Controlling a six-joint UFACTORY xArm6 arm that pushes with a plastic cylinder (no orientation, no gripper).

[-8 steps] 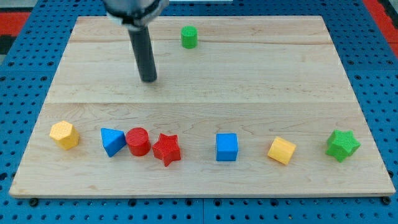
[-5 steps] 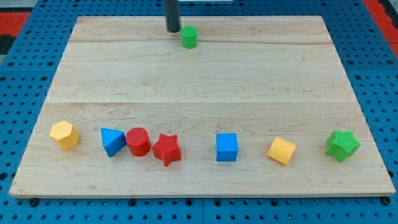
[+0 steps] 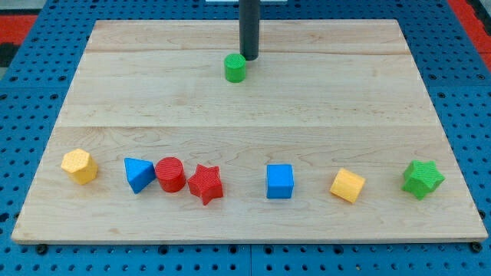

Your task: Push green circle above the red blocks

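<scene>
The green circle (image 3: 235, 68) lies on the wooden board (image 3: 322, 107) near the view's top, a little left of centre. My tip (image 3: 249, 57) is just above and to the right of it, touching or nearly touching its upper right edge. The red circle (image 3: 170, 174) and the red star (image 3: 205, 184) sit side by side in the row near the view's bottom, left of centre, well below the green circle.
In the bottom row, left to right: a yellow block (image 3: 80, 165), a blue triangle (image 3: 138, 174) against the red circle, a blue cube (image 3: 280, 182), a yellow cube (image 3: 347, 185) and a green star (image 3: 422, 179).
My tip moved from the board's left part up to the top, then right, to the green circle's upper right. The green circle has shifted down the view.
</scene>
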